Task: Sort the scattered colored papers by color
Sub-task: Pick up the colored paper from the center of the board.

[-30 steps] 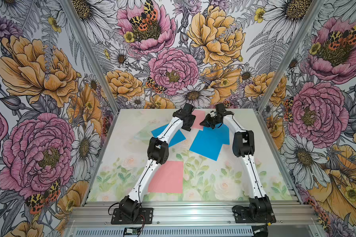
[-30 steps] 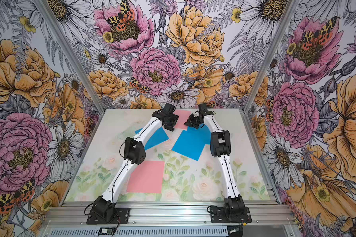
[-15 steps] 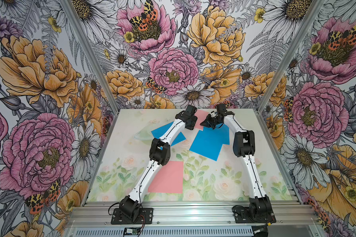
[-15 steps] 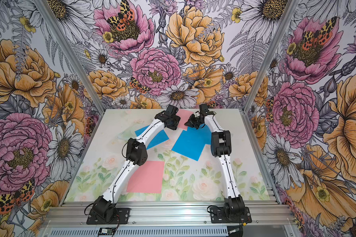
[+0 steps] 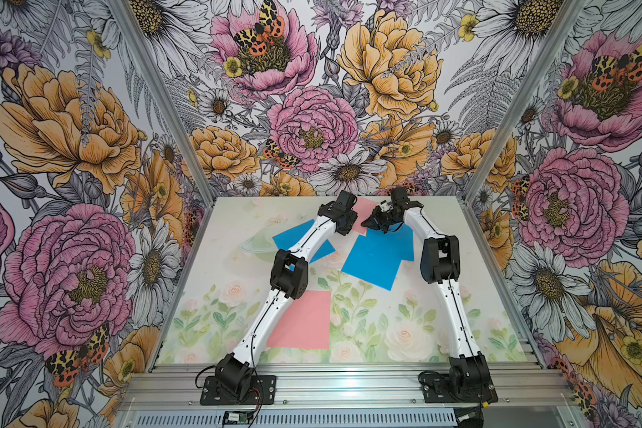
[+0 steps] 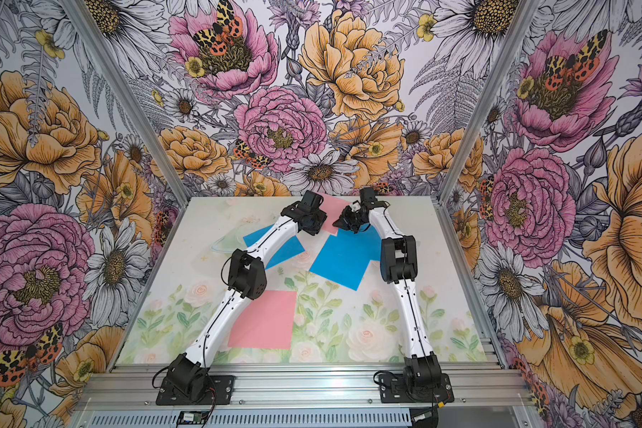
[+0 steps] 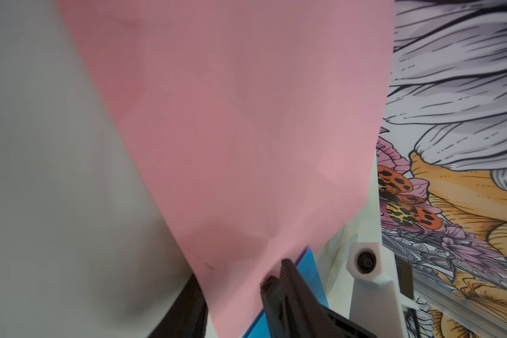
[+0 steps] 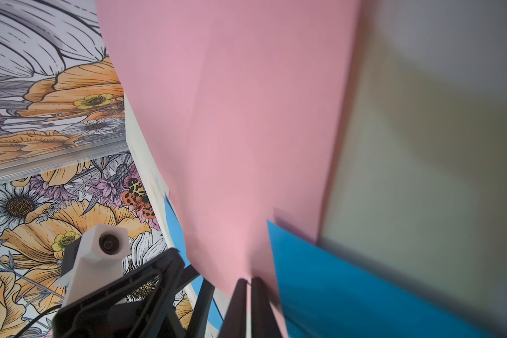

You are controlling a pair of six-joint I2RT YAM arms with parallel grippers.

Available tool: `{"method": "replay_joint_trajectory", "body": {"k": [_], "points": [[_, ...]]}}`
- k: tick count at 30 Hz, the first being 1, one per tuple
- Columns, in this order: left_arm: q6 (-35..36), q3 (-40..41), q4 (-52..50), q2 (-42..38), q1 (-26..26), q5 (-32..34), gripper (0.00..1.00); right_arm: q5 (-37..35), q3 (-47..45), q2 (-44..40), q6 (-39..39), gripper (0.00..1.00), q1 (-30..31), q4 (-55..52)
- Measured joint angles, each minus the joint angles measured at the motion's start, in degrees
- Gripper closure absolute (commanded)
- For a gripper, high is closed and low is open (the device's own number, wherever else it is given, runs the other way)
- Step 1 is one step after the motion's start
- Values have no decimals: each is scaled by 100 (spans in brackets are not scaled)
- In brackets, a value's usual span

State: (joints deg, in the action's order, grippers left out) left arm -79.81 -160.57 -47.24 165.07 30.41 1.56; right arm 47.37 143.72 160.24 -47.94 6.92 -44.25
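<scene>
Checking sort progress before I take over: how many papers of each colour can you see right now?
pink papers: 2, one at the front, one at the back
blue papers: 3, one to the left, two overlapping in the middle
Total in view: 5

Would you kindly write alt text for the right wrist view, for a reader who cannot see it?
A light pink paper fills the middle of the frame, its near edge pinched in the shut right end effector. A blue paper shows beside it; on the other side are the left arm's white wrist camera and the floral wall.
</scene>
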Motion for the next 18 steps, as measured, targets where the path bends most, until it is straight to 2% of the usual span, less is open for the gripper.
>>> {"method": "replay_joint_trajectory", "body": {"k": [4,8,15,18], "points": [[232,-4,-4,0,-2,22,67,2,0,0,0,91,0,-2],[496,-35,-37,42,-31,76,86,2,0,0,0,91,0,0],[682,-35,-46,59,-57,79,88,-4,-7,0,0,91,0,7],[726,-35,-42,68,-57,76,94,-2,-7,2,0,91,2,9]]}}
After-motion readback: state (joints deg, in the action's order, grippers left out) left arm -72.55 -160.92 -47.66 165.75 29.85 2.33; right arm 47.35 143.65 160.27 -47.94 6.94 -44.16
